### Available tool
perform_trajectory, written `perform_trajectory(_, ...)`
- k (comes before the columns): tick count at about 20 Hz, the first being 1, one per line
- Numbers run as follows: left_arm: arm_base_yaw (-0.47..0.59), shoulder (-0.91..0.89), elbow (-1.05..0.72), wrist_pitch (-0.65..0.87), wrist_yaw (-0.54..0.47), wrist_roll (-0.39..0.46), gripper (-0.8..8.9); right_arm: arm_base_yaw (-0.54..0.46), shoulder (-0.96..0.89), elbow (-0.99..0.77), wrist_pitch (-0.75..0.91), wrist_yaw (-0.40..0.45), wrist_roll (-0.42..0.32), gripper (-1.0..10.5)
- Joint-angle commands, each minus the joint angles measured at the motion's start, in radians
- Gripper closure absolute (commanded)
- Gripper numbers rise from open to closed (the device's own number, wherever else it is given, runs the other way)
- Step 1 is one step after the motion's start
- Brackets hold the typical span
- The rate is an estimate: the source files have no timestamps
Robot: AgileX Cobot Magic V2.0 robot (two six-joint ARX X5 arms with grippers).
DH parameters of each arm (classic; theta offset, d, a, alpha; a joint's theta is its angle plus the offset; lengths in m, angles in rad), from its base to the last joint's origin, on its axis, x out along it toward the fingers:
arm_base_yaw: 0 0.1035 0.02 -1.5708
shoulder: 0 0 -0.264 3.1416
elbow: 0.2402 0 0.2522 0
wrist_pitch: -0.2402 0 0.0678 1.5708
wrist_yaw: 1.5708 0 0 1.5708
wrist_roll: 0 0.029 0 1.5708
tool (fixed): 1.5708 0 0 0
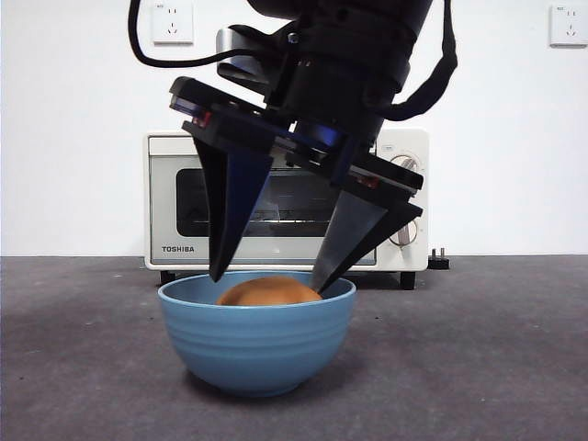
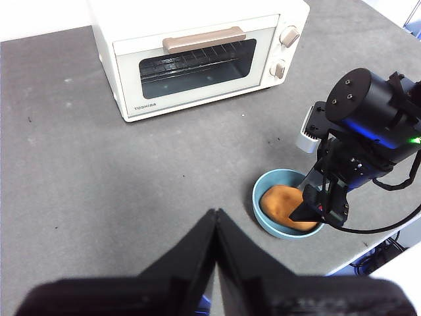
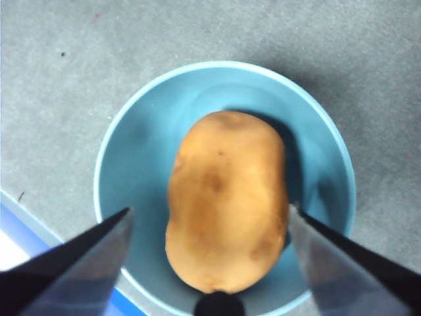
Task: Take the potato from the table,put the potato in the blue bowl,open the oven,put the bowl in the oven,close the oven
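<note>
A: Where's the potato?
B: Lying in the blue bowl (image 1: 257, 340) on the dark grey desk (image 1: 496, 358). Orange-brown potato (image 3: 227, 207), oval, top just showing above the rim in the front view.

A: And the right claw?
B: Right claw (image 1: 266, 280) hanging directly over the bowl, spread wide, one black jaw to each side of the potato. Tips level with the rim. Gripping nothing; in the right wrist view, blue showing between one jaw and the potato, the other tip right at the potato's edge, contact there impossible to tell.

A: Left claw?
B: Left claw (image 2: 216, 214) well apart from the bowl, up above the desk, jaws pressed together with nothing between them.

A: Any writing to read?
B: "TOSHIBA" in dark capitals on the lower front of the toaster oven (image 1: 184, 184), near one corner of the door. Visible in the front view and again in the left wrist view. Small markings around the knobs too tiny to read.

A: The oven itself?
B: Cream-white, standing behind the bowl, door closed, beige bar handle (image 2: 204, 40) across the top of the dark glass window. Two round knobs (image 2: 284, 51) beside the door. Wire rack visible through the glass. Two white wall sockets (image 1: 172, 22) high on the wall behind.
</note>
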Motion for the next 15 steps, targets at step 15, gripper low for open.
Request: perform_trajectory(15, -0.003, 0.173, -0.001, 0.021, -0.007, 0.14, 8.19, 0.113, -0.145, 0.375, -0.425, 0.289, -0.052, 8.2)
